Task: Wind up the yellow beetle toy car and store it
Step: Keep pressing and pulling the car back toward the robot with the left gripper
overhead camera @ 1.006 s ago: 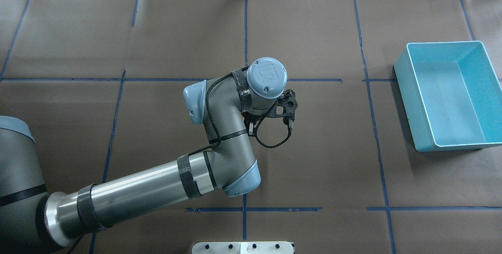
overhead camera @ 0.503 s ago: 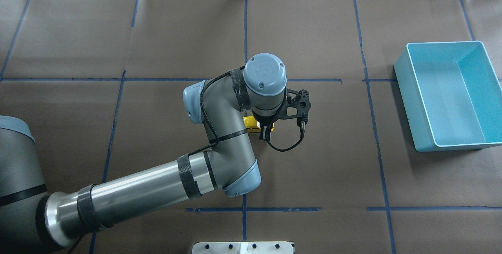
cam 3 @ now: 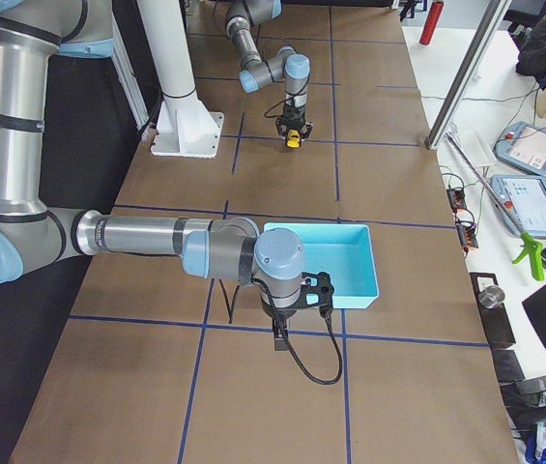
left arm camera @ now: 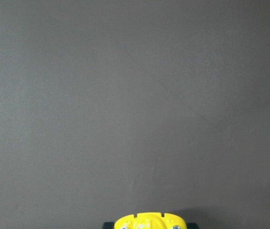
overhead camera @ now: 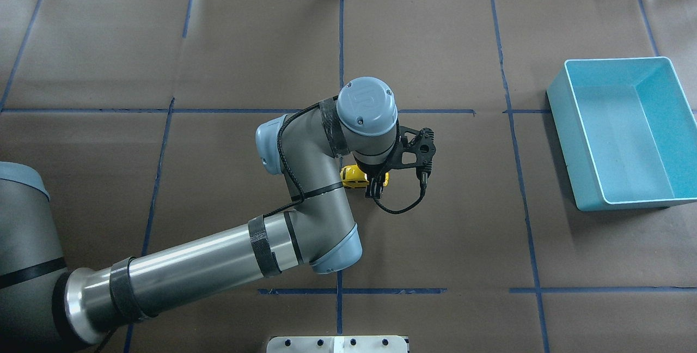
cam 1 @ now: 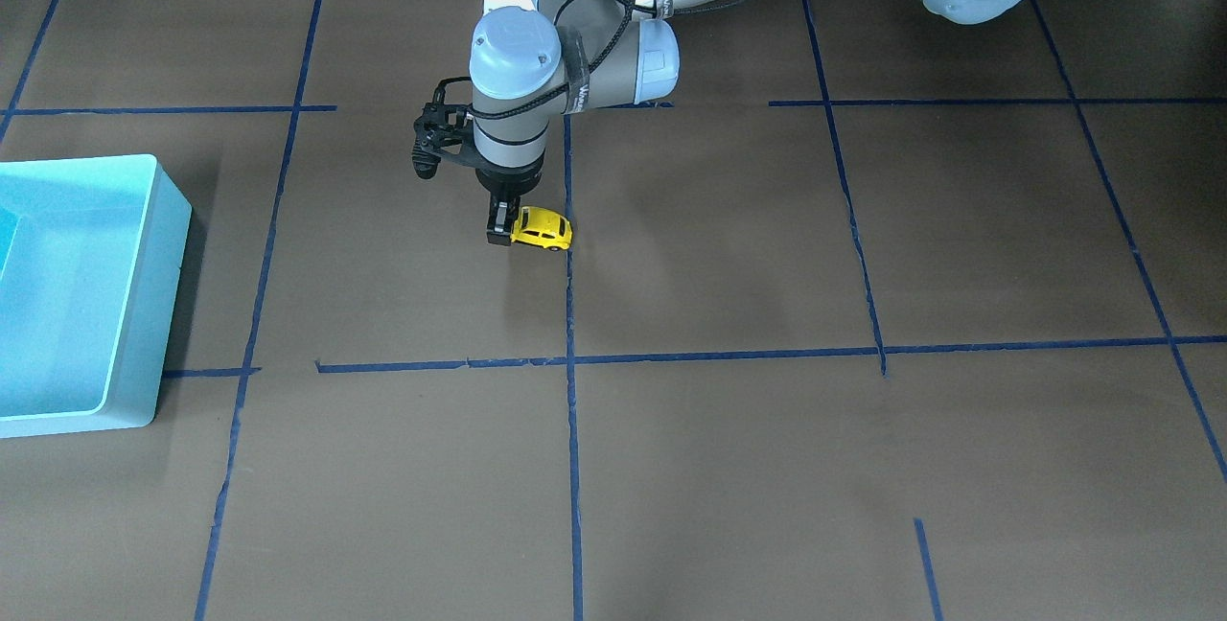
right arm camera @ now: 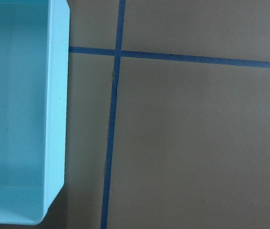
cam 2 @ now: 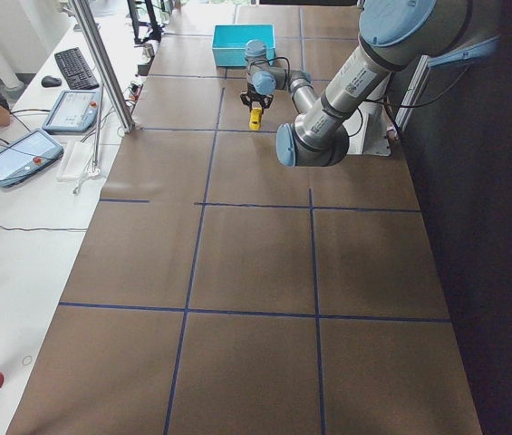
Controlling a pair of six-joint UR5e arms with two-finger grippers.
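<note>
Your left gripper [cam 1: 498, 226] points straight down, its jaws drawn in narrow on the yellow beetle toy car [cam 1: 544, 229]. The dark fingers [overhead camera: 373, 188] pinch the car nearer one end. From overhead you see most of the yellow body sticking out on the robot's left of the fingers and only a sliver on the other side. In the front-facing view the car sits level, wheels down, with its long axis running across the counter [cam 1: 729, 247]. You cannot tell from these views whether the wheels touch the brown paper or hang just above it. In the left wrist view, one yellow end of the car peeks in at the bottom middle of the frame, with bare counter beyond it.

Just beside the car runs the central blue tape line [cam 1: 567, 295]. The car's free end reaches that line, and the gripper stands on the robot's right of it.

Further to the robot's right, well apart from the car, you have the blue bin [overhead camera: 626, 200] resting on the counter. Past it, the right gripper [cam 3: 279, 338] hangs just beside the bin, over a tape line. It shows only in the side view, so you cannot tell whether its jaws are apart or together.
</note>
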